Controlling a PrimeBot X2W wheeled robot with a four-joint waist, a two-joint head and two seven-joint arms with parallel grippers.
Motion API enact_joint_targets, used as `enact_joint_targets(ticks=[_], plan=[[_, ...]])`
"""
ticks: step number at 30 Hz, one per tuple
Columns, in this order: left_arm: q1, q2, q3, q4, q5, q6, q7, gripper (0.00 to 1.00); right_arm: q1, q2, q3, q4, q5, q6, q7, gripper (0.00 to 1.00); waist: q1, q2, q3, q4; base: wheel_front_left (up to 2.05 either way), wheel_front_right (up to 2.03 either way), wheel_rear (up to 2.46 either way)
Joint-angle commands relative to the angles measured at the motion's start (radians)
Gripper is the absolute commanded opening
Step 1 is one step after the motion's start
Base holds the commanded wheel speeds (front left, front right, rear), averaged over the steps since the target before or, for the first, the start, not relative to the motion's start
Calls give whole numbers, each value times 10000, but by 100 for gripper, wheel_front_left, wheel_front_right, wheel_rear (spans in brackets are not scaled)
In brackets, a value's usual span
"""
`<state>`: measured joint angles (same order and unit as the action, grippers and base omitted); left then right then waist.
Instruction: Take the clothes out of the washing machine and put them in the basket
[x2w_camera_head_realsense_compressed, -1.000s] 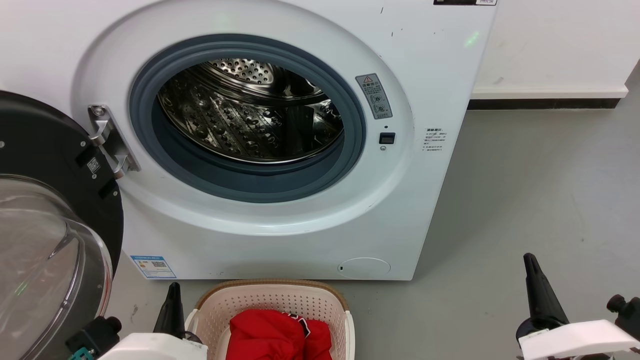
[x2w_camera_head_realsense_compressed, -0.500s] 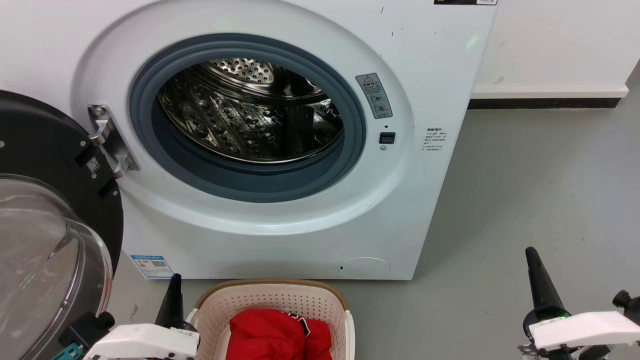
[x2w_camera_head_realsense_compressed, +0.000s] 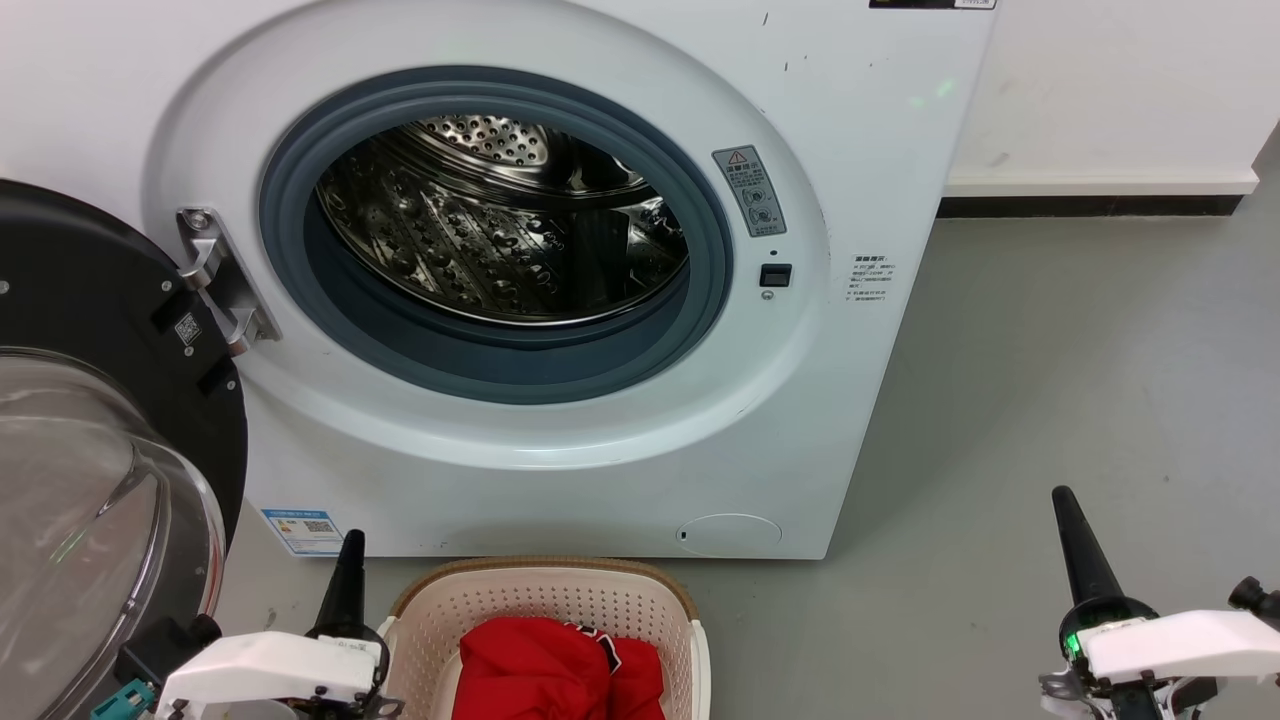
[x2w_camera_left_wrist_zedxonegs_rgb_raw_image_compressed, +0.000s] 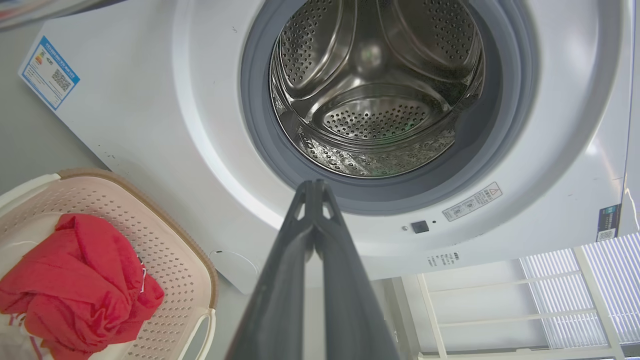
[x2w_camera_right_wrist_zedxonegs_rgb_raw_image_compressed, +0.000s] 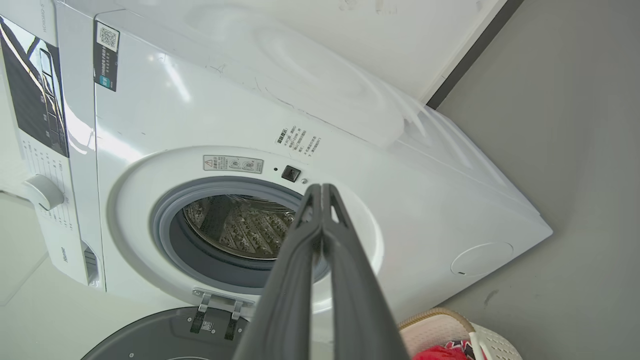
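Note:
The white washing machine (x2w_camera_head_realsense_compressed: 860, 150) stands with its round door (x2w_camera_head_realsense_compressed: 90, 330) swung open at the left; its steel drum (x2w_camera_head_realsense_compressed: 500, 220) holds no clothes. Red clothes (x2w_camera_head_realsense_compressed: 555, 670) lie in the cream basket (x2w_camera_head_realsense_compressed: 545, 600) on the floor in front of it. My left gripper (x2w_camera_head_realsense_compressed: 351, 545) is shut, just left of the basket. My right gripper (x2w_camera_head_realsense_compressed: 1062, 500) is shut, over the floor at the lower right. The left wrist view has the left gripper (x2w_camera_left_wrist_zedxonegs_rgb_raw_image_compressed: 313, 186) before the drum (x2w_camera_left_wrist_zedxonegs_rgb_raw_image_compressed: 370, 90), with the clothes (x2w_camera_left_wrist_zedxonegs_rgb_raw_image_compressed: 75, 280) in the basket (x2w_camera_left_wrist_zedxonegs_rgb_raw_image_compressed: 175, 250). The right gripper (x2w_camera_right_wrist_zedxonegs_rgb_raw_image_compressed: 320, 189) shows before the washing machine (x2w_camera_right_wrist_zedxonegs_rgb_raw_image_compressed: 350, 150).
Grey floor (x2w_camera_head_realsense_compressed: 1080, 380) stretches to the right of the machine, up to a white wall with a dark skirting strip (x2w_camera_head_realsense_compressed: 1090, 207). The open door's glass bowl (x2w_camera_head_realsense_compressed: 80, 520) bulges out at the lower left, close to my left arm.
Both arms have slid a little: the left forearm drifted left and up, the right gripper shifted slightly. Clothes and basket have not moved.

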<state>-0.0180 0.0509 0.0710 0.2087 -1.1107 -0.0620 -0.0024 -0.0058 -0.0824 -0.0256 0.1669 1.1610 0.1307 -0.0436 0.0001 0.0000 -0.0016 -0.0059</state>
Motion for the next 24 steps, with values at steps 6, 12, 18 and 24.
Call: enact_joint_targets(ticks=[6, 12, 18, 24], plan=[[-330, 0, 104, 8, -837, -156, 198, 0, -384, -56, -87, 86, 840, 2, 194, 0, -1, 0, 6, 7, 0, 0, 0], [-411, -1, 157, 64, -1446, -238, 350, 0, -499, -49, -140, 178, 1427, 2, 353, 0, -1, 0, 11, 14, 0, 0, 0], [-497, -3, 197, 105, -1921, -304, 457, 0, -559, -42, -183, 260, 1890, 1, 469, 0, -1, 0, 15, 19, 0, 0, 0], [-590, -4, 236, 150, -2470, -369, 590, 0, -655, -31, -233, 354, 2419, 1, 624, 0, -1, 0, 20, 25, 0, 0, 0]])
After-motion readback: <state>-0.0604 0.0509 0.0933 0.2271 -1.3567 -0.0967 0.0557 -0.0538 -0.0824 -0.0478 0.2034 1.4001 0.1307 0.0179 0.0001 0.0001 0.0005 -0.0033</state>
